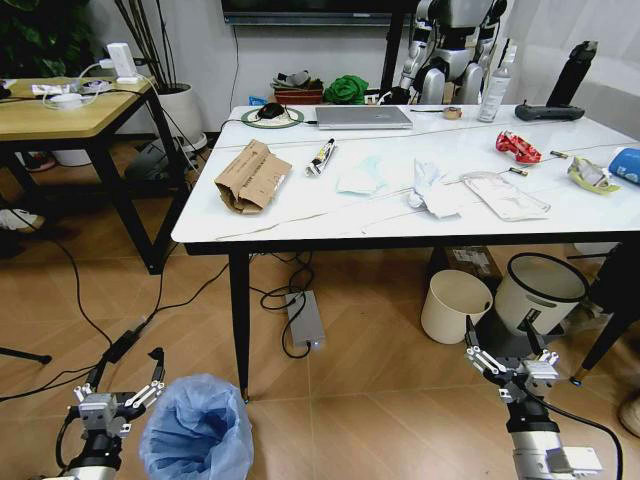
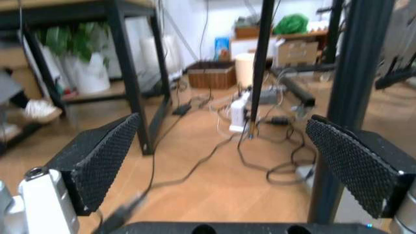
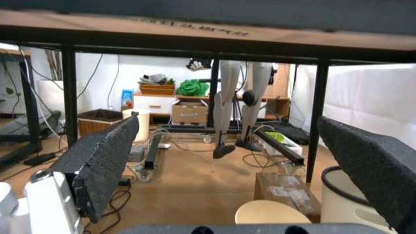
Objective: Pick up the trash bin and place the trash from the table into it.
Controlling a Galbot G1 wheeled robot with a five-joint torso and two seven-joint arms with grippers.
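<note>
The trash bin (image 1: 197,428) with its crinkly light-blue bag stands on the floor at the near left, below the table's corner. My left gripper (image 1: 124,385) hovers open just left of it, low over the floor, nothing between its fingers. My right gripper (image 1: 505,354) is open too, low on the right in front of the two other bins. On the marble-look table (image 1: 300,215) lies the trash: a crumpled brown paper bag (image 1: 250,175), white tissues (image 1: 432,188), a flat white pouch (image 1: 505,194), a red wrapper (image 1: 517,146), a yellowish wrapper (image 1: 590,175) and a blue cup (image 1: 627,163).
A cream round bin (image 1: 455,305) and a white bin with dark rim (image 1: 537,291) stand under the table's right side. A laptop (image 1: 363,116) and spray bottle (image 1: 494,92) sit at the table's back. A wooden desk (image 1: 70,110) stands left. Cables and a power strip (image 1: 304,320) lie on the floor.
</note>
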